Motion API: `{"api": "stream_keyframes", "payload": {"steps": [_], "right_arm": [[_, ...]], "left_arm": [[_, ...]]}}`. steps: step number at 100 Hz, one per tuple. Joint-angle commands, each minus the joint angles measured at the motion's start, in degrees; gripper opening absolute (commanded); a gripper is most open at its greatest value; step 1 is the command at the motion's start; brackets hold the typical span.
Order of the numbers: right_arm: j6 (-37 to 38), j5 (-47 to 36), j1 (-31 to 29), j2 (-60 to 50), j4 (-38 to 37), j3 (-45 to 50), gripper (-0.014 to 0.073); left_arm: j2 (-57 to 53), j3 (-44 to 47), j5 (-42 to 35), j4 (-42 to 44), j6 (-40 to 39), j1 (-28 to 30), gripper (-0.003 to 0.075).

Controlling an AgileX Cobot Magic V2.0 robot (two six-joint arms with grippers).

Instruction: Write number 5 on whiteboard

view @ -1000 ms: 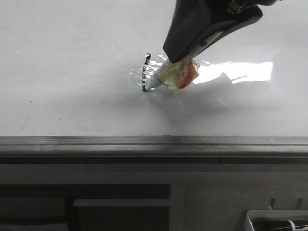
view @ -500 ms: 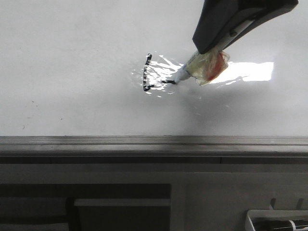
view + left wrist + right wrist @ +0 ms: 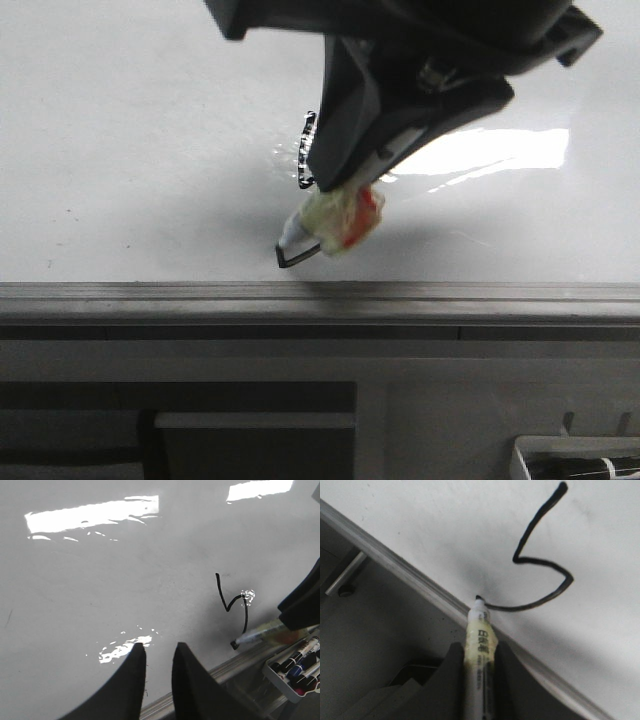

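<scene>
Right black two-finger gripper [image 3: 335,215] [image 3: 479,662] is clamped on a pale yellow marker pen with printed barrel and a red-and-clear wrapping [image 3: 340,218] [image 3: 478,645] [image 3: 260,634]. The pen tilts down toward the near left; its tip touches the large glossy white whiteboard [image 3: 130,150] [image 3: 445,525] [image 3: 100,570] just beyond the board's grey metal edge strip [image 3: 150,293] [image 3: 395,565].

The thin black hand-drawn number 5 [image 3: 540,560] [image 3: 232,607] [image 3: 308,150] lies on the board to the far side of the pen tip. The hooked tail ends at the tip, so stroke and tip meet. In the front view the gripper body covers most of the figure; only the upper left stroke and the tail end by the tip show. No top bar is visible in the right wrist view.

Left black gripper [image 3: 157,657] hangs over bare board, well to the left of the figure, fingers set slightly apart with nothing between them.

A tray of markers with dark caps [image 3: 295,667] sits past the edge strip, near right.
</scene>
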Motion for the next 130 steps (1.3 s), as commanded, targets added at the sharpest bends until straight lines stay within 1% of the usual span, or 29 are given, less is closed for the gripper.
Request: {"api": "stream_keyframes", "payload": {"steps": [1, 14, 25, 45, 83, 113, 130], "right_arm": [[-1.4, -3.3, 0.3, -4.4, -4.6, -3.9, -0.0040], [-1.4, -2.9, 0.1, -6.8, -8.6, -5.2, -0.0040], [-1.4, -2.1, -1.9, -6.5, -10.1, -4.9, -0.0040], [-1.4, -4.5, -3.0, -6.0, -10.3, -4.9, -0.0040], [-1.4, -4.5, -3.0, -3.0, -10.3, -4.9, -0.0040], [-1.3, -3.5, -3.1, -1.5, -10.4, -4.9, -0.0040], [0.4, 0.4, -5.2, -1.6, -10.8, -4.9, -0.0040]], "left_arm": [[0.2, -1.5, -3.8, -1.4, -0.5, 0.2, 0.0113], [0.2, -1.5, -3.8, -1.4, -0.5, 0.2, 0.0113], [0.2, -1.5, -3.9, -1.4, -0.5, 0.2, 0.0113], [0.2, -1.5, -3.9, -1.4, -0.5, 0.2, 0.0113], [0.2, -1.5, -3.9, -1.4, -0.5, 0.2, 0.0113], [0.2, -1.5, -3.7, -1.4, -0.5, 0.2, 0.0113], [0.2, -1.5, -3.7, -1.4, -0.5, 0.2, 0.0113]]}}
